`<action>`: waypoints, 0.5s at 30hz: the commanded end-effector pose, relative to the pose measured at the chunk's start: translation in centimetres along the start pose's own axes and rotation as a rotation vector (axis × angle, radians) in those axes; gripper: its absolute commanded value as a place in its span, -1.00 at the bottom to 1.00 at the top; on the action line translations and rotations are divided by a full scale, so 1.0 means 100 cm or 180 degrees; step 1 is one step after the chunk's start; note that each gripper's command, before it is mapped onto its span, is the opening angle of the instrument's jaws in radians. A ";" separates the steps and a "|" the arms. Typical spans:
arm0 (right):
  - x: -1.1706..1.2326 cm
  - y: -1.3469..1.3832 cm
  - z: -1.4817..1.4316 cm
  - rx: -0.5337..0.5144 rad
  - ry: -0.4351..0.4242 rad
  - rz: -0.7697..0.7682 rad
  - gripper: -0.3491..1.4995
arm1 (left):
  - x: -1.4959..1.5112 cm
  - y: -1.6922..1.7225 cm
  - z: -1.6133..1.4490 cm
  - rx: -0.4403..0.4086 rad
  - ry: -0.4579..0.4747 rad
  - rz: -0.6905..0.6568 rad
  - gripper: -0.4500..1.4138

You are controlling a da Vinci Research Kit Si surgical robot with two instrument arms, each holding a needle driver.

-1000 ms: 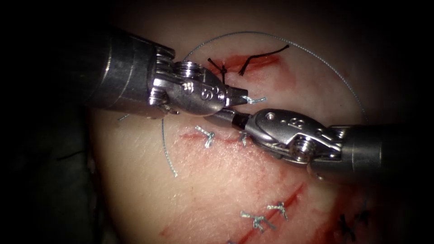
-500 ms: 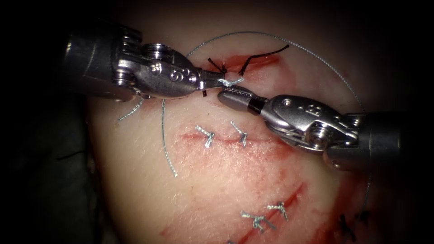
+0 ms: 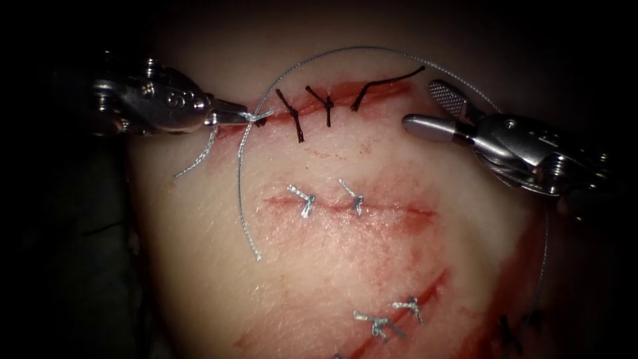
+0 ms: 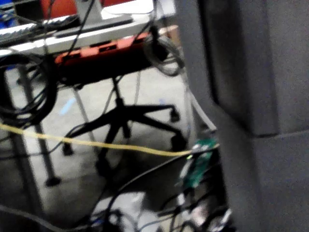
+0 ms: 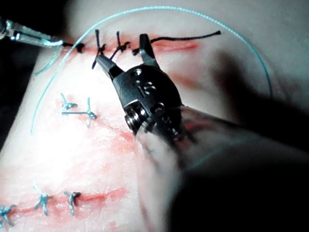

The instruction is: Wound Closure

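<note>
My left tool (image 3: 229, 117) is at the left end of the far cut (image 3: 332, 100), and its jaws are closed on a short loose scrap of pale thread (image 3: 247, 193); my right tool (image 3: 432, 110) is at the right end of the same cut, with its jaws apart and holding nothing; in the right wrist view this tool (image 5: 123, 53) also stands with jaws spread, just before the dark stitches (image 5: 108, 48). One short end of thread lies at the left on the tissue (image 3: 199, 266); a longer end curves toward the near side and lies loose on the tissue, left of the middle cut (image 3: 345, 206); another part rises in a wide arc over the far cut and goes down along the right side of the tissue. The far cut carries dark stitches (image 3: 309, 106) and some red fluid (image 3: 399, 113); the middle cut and the near cut (image 3: 399, 316) carry pale stitches. I cannot see the needle anywhere, so I cannot say where it is.
</note>
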 end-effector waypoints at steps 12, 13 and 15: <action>-0.0014 -0.0020 0.0006 0.0009 0.0021 -0.0034 0.82 | -0.0035 -0.0010 0.0013 -0.0093 -0.0224 -0.1241 0.77; -0.0014 -0.0021 0.0006 0.0009 0.0020 -0.0033 0.82 | -0.0035 -0.0010 0.0013 -0.0095 -0.0224 -0.1243 0.86; -0.0014 -0.0022 0.0006 0.0009 0.0020 -0.0032 0.82 | -0.0034 -0.0009 0.0011 -0.0108 -0.0224 -0.1246 0.92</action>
